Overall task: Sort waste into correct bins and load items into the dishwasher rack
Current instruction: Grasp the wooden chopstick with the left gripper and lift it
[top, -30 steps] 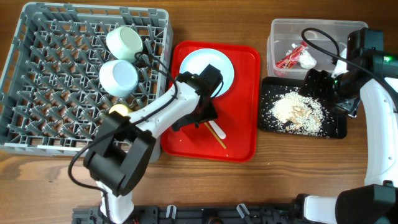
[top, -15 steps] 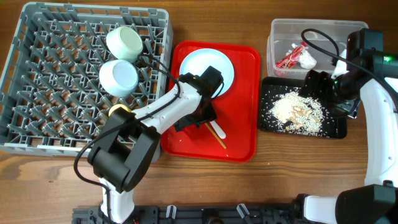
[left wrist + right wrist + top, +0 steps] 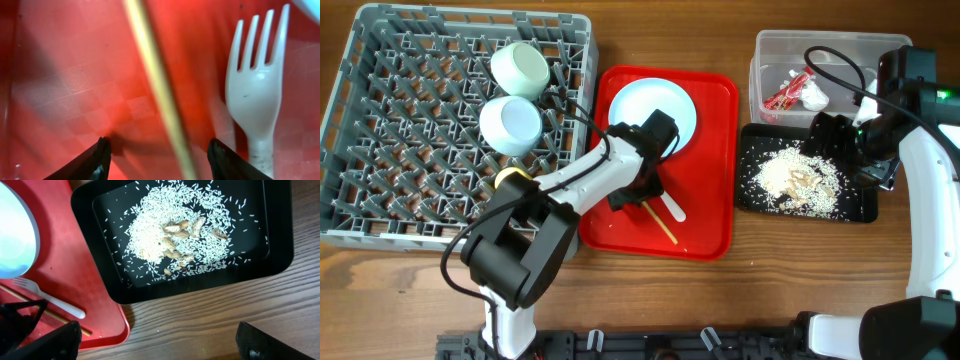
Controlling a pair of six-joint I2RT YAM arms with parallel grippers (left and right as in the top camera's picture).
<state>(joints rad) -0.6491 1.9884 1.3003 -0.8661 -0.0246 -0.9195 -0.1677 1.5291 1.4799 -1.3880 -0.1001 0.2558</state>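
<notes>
Red tray (image 3: 715,200) bears fork (image 3: 255,95) beside chopstick (image 3: 155,85); left gripper (image 3: 160,157), spread, straddles chopstick.

White-shelled left arm (image 3: 582,180) and right arm (image 3: 926,190), black joints, looping black cables, black gripper fingertips (image 3: 95,162).

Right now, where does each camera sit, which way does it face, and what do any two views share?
Overhead: above the table, looking straight down; dishwasher rack, red tray, left gripper and right gripper show.
Left wrist: close over the red tray, facing down at a chopstick and the fork; its fingertips frame the bottom edge.
Right wrist: above the black tray of food scraps, facing down; its fingertips sit in the bottom corners.
Shared: both wrist views catch the fork.
</notes>
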